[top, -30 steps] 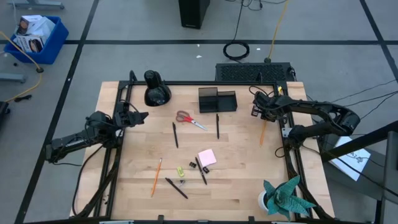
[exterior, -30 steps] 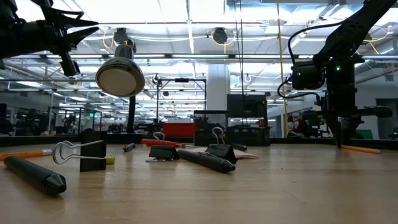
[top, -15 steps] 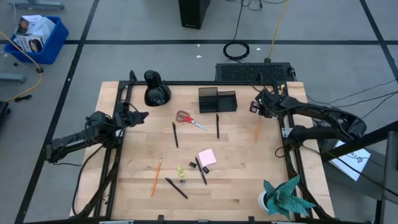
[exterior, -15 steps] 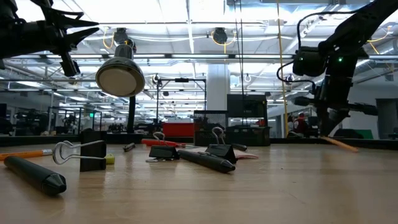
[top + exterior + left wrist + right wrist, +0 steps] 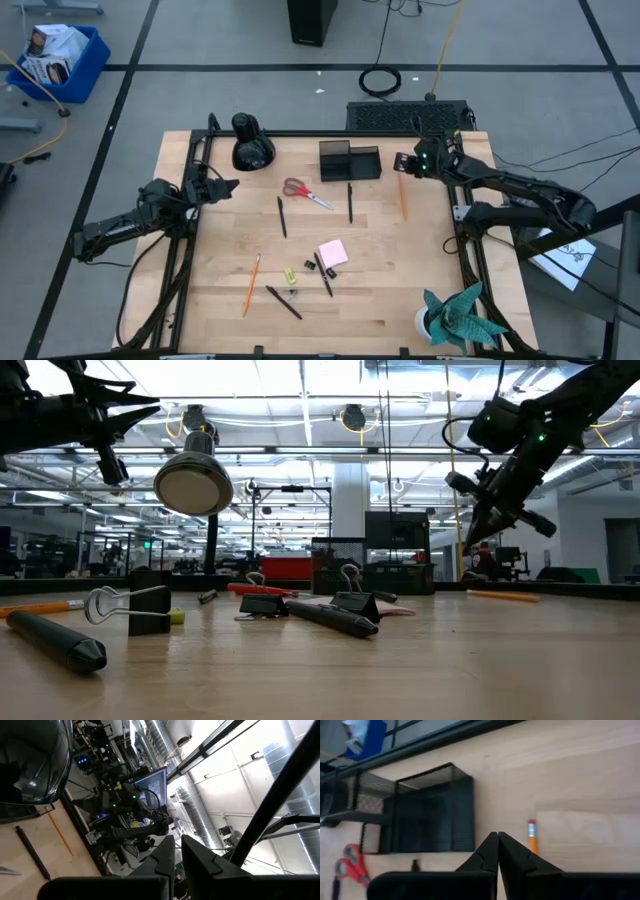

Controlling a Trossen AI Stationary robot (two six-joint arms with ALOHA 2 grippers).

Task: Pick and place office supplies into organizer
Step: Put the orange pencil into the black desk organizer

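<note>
My right gripper (image 5: 402, 165) is shut and hovers tilted above the table (image 5: 470, 548), just right of the black mesh organizer (image 5: 350, 160). An orange pencil (image 5: 402, 196) lies flat on the wood below it; in the right wrist view its eraser end (image 5: 532, 827) shows beside my fingertips (image 5: 498, 842). Red-handled scissors (image 5: 305, 192), black pens (image 5: 350, 202) (image 5: 282, 216), a second orange pencil (image 5: 251, 284), a pink pad (image 5: 333, 252) and small clips (image 5: 310, 266) lie mid-table. My left gripper (image 5: 230, 186) waits shut, raised at the left edge.
A rounded black lamp (image 5: 250, 145) stands at the far left of the organizer. A teal paper plant (image 5: 458, 315) sits at the near right corner. Two more pens (image 5: 284, 302) (image 5: 324, 275) and a yellow-green bit (image 5: 289, 274) lie near the front. Bare wood spreads right of the pencil.
My right gripper moved toward the table's left and far side, nearer the organizer, rising and tipping as it went. The pencil slid left along the table with it, one end briefly raised toward the gripper, and now lies flat.
</note>
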